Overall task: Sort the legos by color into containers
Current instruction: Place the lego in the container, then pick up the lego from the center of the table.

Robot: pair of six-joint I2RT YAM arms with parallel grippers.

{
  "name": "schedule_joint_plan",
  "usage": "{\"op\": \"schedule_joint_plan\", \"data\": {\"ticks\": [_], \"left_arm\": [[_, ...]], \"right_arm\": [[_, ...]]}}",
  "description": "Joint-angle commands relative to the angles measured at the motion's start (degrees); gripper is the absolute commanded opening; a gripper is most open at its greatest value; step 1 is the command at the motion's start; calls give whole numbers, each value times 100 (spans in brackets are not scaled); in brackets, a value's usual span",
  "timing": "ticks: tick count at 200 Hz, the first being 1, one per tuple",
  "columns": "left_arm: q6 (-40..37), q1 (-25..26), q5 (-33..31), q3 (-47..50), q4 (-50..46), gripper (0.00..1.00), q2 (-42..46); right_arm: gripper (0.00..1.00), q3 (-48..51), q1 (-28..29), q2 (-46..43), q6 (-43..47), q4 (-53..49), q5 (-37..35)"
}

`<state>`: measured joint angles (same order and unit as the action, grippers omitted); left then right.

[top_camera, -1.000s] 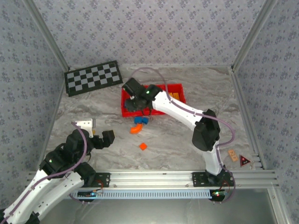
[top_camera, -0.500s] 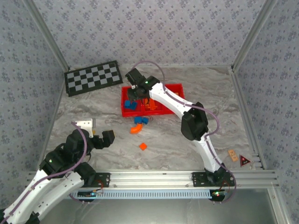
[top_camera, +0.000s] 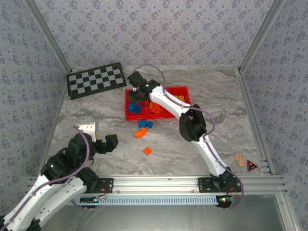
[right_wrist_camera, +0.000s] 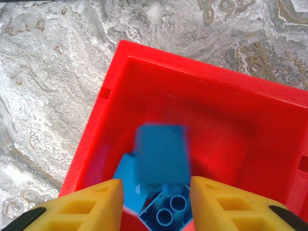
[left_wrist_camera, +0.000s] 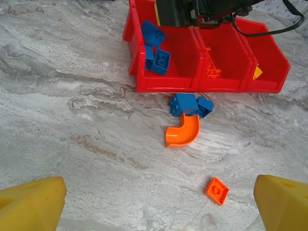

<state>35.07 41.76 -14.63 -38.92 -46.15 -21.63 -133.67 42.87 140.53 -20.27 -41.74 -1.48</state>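
Observation:
The red tray (top_camera: 169,90) lies at the back centre. Over its left compartment hovers my right gripper (top_camera: 136,96), open. In the right wrist view a blurred blue brick (right_wrist_camera: 161,154) hangs loose between the spread yellow fingers (right_wrist_camera: 101,202), above two blue bricks (right_wrist_camera: 168,215) on the compartment floor. Orange bricks (top_camera: 155,107) fill the middle compartment and yellow ones (top_camera: 180,99) the right. In front of the tray (left_wrist_camera: 192,85) lie two blue bricks (left_wrist_camera: 185,104), an orange curved piece (left_wrist_camera: 183,132) and an orange square brick (left_wrist_camera: 217,190). My left gripper (left_wrist_camera: 159,185) is open, near and left of them.
A black-and-grey checkerboard (top_camera: 95,80) lies at the back left. A small white bracket (top_camera: 86,128) is part of the left arm. A wooden tag and a red triangle (top_camera: 251,166) lie at the front right. Patterned walls close in three sides.
My right gripper has moved back toward the tray's far-left corner, uncovering the blue bricks in the left compartment. A blue brick now drops loose between its fingers. The left arm has not moved.

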Motion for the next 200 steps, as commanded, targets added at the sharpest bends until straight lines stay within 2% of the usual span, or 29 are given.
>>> {"op": "schedule_joint_plan", "data": {"ticks": [1,55,91,138,200], "left_arm": [[0,43,-63,24,72,100,-16],[-9,43,-49,16,81,100,-95],[-22,43,-50,16,80,100,-170],[-44,39,-22,7,94,100,-254],[-53,47,-13,9,100,100,-294]], "right_arm": [[45,-207,-100,128,52,-74,85],[50,-188,-83,-124,153,-213,-74],[53,252,-1,-734,138,-246,-265],[61,1502,104,-1775,41,29,-319],[68,3991,169,-3531,339,647,-404]]}}
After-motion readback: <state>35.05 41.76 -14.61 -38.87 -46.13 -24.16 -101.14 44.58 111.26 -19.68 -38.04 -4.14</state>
